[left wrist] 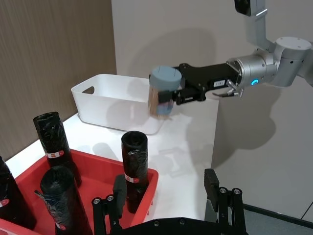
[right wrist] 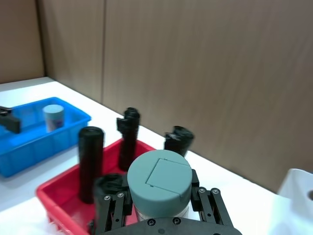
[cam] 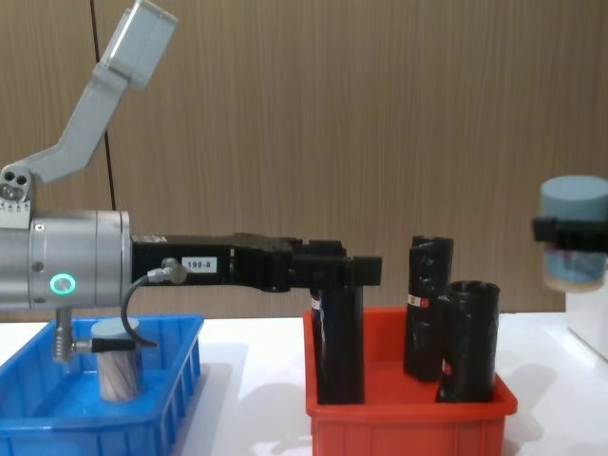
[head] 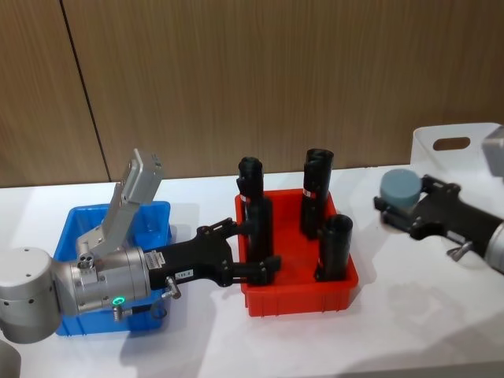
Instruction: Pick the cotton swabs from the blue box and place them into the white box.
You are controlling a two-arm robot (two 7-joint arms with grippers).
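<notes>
Grey-blue-lidded clear round plastic tub of cotton swabs (head: pixel 399 186): your right hand (head: pixel 404 206) is clamped on its sides and holds it upright in the air. It sits above the white surface (head: pixel 425 315), between the red plastic bin (head: pixel 299 298) and the plain white rectangular plastic box (head: pixel 472 130), nearer the box. A second such tub (cam: pixel 119 363) stands in the bright blue ribbed plastic box (cam: pixel 180 380). Your left hand (head: pixel 256 246) reaches over the red plastic bin among the tall black cylinders (head: pixel 335 244), fingers spread apart.
</notes>
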